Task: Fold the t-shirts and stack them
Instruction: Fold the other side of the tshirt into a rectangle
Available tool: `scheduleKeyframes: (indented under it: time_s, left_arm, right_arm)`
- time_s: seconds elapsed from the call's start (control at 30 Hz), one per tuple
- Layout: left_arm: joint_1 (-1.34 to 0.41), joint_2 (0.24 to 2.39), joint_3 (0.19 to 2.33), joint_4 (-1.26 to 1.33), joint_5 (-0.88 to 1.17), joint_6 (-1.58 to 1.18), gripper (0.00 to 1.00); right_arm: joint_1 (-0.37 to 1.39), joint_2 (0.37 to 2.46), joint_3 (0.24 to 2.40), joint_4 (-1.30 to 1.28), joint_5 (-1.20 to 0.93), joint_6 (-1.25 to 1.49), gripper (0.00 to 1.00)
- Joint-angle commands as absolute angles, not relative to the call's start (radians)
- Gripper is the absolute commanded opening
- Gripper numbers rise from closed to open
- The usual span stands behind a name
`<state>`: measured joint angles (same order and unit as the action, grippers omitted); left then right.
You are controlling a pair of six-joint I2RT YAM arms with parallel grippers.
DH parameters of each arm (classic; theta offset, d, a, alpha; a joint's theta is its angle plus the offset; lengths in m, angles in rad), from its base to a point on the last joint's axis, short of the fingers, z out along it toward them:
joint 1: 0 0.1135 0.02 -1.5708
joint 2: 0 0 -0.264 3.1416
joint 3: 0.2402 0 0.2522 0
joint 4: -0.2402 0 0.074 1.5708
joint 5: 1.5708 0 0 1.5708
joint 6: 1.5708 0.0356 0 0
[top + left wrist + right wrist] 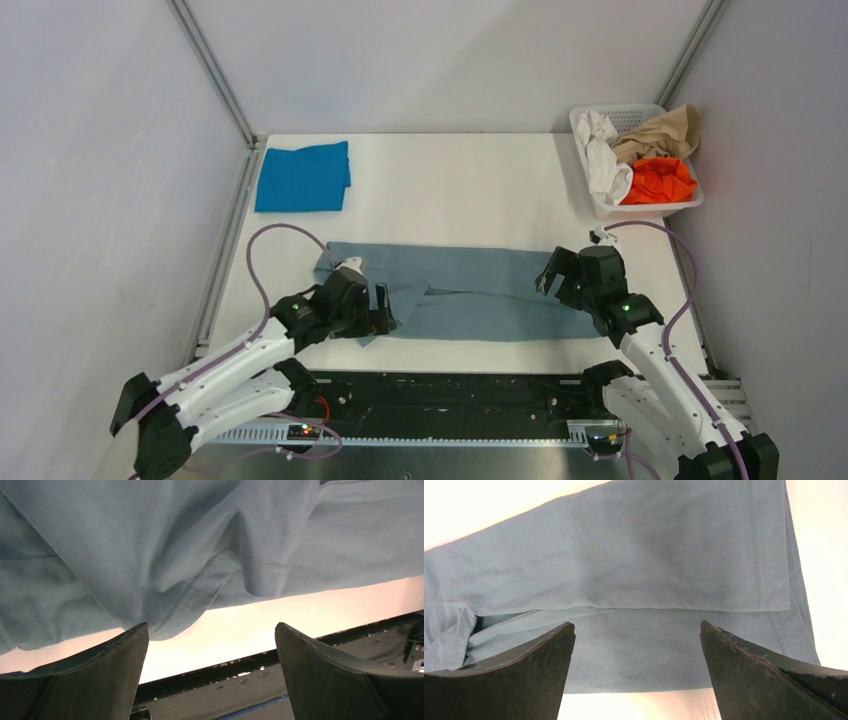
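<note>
The dusty grey-blue t-shirt [470,292] lies folded into a long band across the middle of the white table [470,190]. It fills the upper part of the left wrist view [150,545] and most of the right wrist view [639,575]. My left gripper [383,312] is open and empty at the shirt's rumpled left end, fingers [100,675] just short of a hanging hem. My right gripper [552,280] is open and empty over the shirt's right end, fingers [764,675] near its middle fold. The brighter blue t-shirt [302,176] lies folded at the far left corner.
A white basket [596,205] at the far right holds white, tan and orange cloths. A black rail [450,395] runs along the table's near edge between the arm bases. Grey walls and metal posts close the sides and back.
</note>
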<state>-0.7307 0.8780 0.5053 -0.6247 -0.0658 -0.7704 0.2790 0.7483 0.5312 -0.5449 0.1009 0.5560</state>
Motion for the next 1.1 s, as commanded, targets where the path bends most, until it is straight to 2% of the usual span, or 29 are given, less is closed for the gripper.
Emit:
scheduleKeyframes:
  time_s: [0.0, 0.1, 0.2, 0.27, 0.33, 0.43, 0.53, 0.67, 0.9, 1.07]
  left_arm:
    - [-0.729, 0.814, 0.582, -0.644, -0.098, -0.787, 1.0]
    - [-0.73, 0.853, 0.639, -0.642, -0.16, -0.77, 1.0]
    - [-0.727, 0.911, 0.7, -0.64, -0.249, -0.788, 1.0]
    - [-0.698, 0.949, 0.709, -0.628, -0.322, -0.805, 1.0]
    - [-0.612, 0.986, 0.693, -0.568, -0.296, -0.803, 1.0]
    - [-0.497, 1.049, 0.637, -0.384, -0.137, -0.795, 1.0]
    - [-0.425, 1.111, 0.621, -0.341, -0.105, -0.786, 1.0]
    - [-0.374, 1.178, 0.597, -0.276, -0.102, -0.781, 1.0]
    - [-0.332, 1.24, 0.55, -0.197, -0.044, -0.769, 1.0]
    - [-0.316, 1.251, 0.532, -0.191, -0.047, -0.755, 1.0]
  right_arm:
    - [0.276, 0.754, 0.531, -0.519, 0.115, 0.542, 1.0]
    - [0.279, 0.757, 0.531, -0.495, 0.062, 0.539, 1.0]
    - [0.291, 0.754, 0.529, -0.421, -0.136, 0.578, 0.99]
    - [0.333, 0.773, 0.52, -0.318, -0.252, 0.644, 0.99]
    - [0.423, 0.827, 0.515, -0.162, -0.291, 0.718, 0.99]
    - [0.593, 0.957, 0.523, 0.025, -0.3, 0.821, 0.99]
    - [0.732, 1.177, 0.567, 0.211, -0.296, 0.94, 0.99]
    - [0.848, 1.428, 0.693, 0.305, -0.272, 1.031, 0.95]
    - [0.904, 1.713, 0.819, 0.448, -0.29, 1.169, 0.77]
    - [0.916, 1.754, 0.842, 0.425, -0.27, 1.184, 0.74]
